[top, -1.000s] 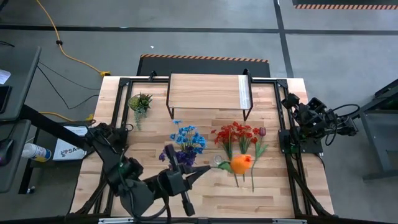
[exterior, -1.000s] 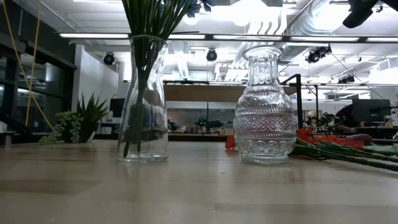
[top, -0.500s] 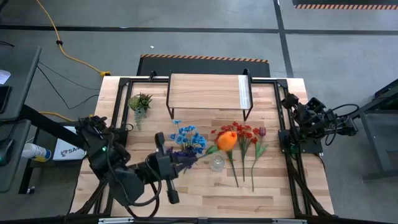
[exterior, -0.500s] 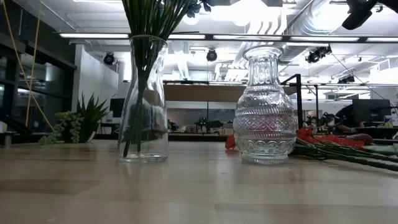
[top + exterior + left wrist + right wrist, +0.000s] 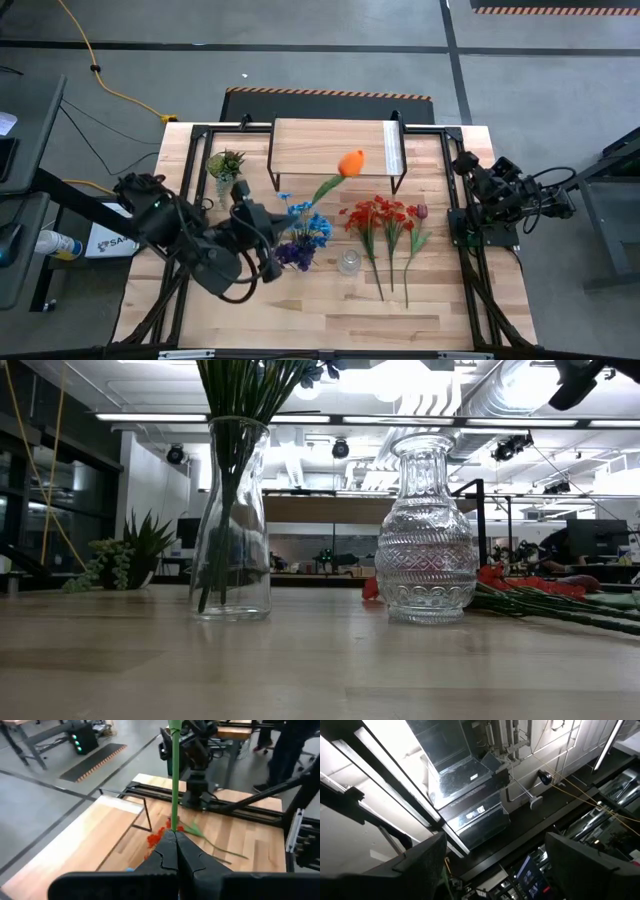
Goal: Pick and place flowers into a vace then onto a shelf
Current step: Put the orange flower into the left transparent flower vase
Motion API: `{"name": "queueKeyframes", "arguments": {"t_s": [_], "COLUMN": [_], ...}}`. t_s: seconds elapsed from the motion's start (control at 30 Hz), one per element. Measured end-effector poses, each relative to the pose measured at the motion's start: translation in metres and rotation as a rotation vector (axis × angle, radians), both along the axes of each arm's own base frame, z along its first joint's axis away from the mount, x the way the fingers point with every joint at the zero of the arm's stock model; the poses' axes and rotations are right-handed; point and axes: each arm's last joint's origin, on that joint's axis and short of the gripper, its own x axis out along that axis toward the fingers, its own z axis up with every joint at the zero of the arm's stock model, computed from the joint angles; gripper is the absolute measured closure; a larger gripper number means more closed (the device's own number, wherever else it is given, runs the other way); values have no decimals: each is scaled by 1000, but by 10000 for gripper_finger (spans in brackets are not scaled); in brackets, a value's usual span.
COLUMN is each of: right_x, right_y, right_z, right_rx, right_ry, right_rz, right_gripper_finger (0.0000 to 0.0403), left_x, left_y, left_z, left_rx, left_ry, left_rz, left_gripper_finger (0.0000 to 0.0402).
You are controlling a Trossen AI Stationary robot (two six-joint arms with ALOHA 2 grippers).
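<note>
Looking down from the high view, the left gripper point(image 5: 272, 226) has swung the orange flower point(image 5: 351, 162) toward the shelf since a second ago; its head now hangs over the shelf point(image 5: 330, 146), so placing it in a vase looks next. Red flowers point(image 5: 381, 214) lie beside the small empty vase point(image 5: 349, 262). The right gripper point(image 5: 468, 166) waits at the table's edge.

Low view: nothing has shifted; the patterned vase point(image 5: 424, 530) stands empty.

Left wrist view: fingers point(image 5: 167, 851) pinch the green stem point(image 5: 174, 775).

Right wrist view: fingers point(image 5: 425, 860) spread apart, empty. No readable writing here.
</note>
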Motion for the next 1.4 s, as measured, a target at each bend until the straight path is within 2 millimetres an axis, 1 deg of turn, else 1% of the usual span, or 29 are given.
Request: {"name": "queueKeyframes", "arguments": {"t_s": [0.13,0.27,0.33,0.43,0.57,0.7,0.8,0.97,1.1,1.4], "right_x": [1,1,1,1,2,2,2,2,2,2], "right_y": [0,0,0,0,1,0,0,0,0,0], "right_z": [-1,-1,-1,-1,-1,-1,-1,-1,-1,-1], "right_rx": [3,-2,-6,-10,-23,-23,-21,-23,-28,-23], "right_ry": [10,16,17,18,28,37,39,36,34,35], "right_rz": [-4,-2,1,4,-12,-45,-51,-41,-34,-37], "right_gripper_finger": [75,75,75,75,75,75,75,75,75,75], "left_x": [-8,-24,-34,-46,-61,-70,-74,-80,-83,-100], "left_y": [9,22,25,22,14,2,-2,-3,0,21], "left_z": [8,17,20,21,16,13,9,-6,-30,-84], "left_rx": [23,21,30,73,127,146,153,142,121,43], "left_ry": [-50,-118,-138,-163,-190,-225,-240,-266,-282,-347], "left_rz": [66,161,184,207,216,192,182,186,202,242], "left_gripper_finger": [381,381,381,381,381,381,381,381,381,381]}}
